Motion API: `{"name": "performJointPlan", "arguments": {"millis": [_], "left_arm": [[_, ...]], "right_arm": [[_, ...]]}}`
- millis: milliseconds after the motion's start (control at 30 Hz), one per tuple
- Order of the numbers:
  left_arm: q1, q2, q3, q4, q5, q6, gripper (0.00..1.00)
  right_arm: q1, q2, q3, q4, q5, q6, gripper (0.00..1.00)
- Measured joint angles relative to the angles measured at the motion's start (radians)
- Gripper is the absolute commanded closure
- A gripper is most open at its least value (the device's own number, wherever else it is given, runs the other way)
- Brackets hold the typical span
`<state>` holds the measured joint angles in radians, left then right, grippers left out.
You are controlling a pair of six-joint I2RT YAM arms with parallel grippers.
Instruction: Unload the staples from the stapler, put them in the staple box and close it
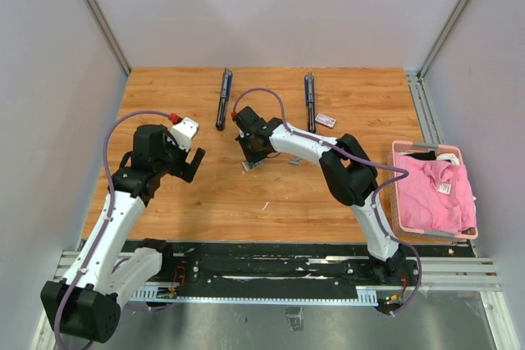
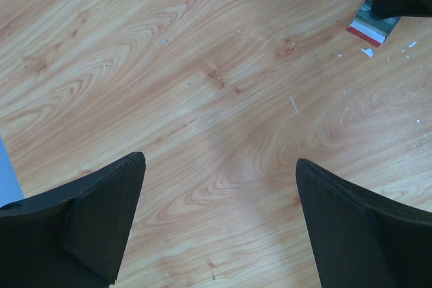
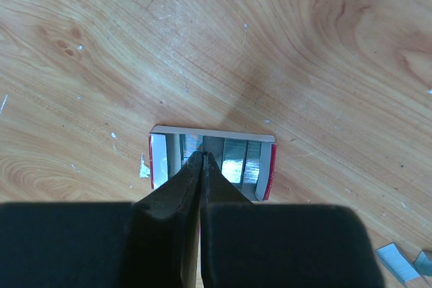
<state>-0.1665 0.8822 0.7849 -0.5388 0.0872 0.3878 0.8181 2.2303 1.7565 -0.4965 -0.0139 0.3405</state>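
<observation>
Right end effector (image 3: 202,156) pressed together, nothing visibly pinched. Tips directly over staples (image 3: 237,161) in open red-edged tray (image 3: 271,170), frame centre. Strips' long axis seems top-to-bottom. Left end effector (image 2: 219,161) spread, empty, farther off. Nearest stapler (image 1: 223,98) untouched, upper centre of top view.

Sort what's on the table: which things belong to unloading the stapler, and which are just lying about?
Belongs to the job:
- left stapler
- right stapler
- loose staple strips
- open staple box, under the shut right gripper

Just lying about:
- small white box
- pink basket
- pink cloth inside it
</observation>
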Motion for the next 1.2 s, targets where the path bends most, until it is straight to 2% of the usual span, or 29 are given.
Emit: {"name": "performJointPlan", "arguments": {"millis": [1067,1200], "left_arm": [[0.000,0.000,0.000,0.000,0.000,0.000,0.02],[0.000,0.000,0.000,0.000,0.000,0.000,0.02]], "right_arm": [[0.019,0.003,0.023,-0.003,0.024,-0.024,0.98],[0.020,0.008,0.031,-0.004,0.024,-0.026,0.91]]}}
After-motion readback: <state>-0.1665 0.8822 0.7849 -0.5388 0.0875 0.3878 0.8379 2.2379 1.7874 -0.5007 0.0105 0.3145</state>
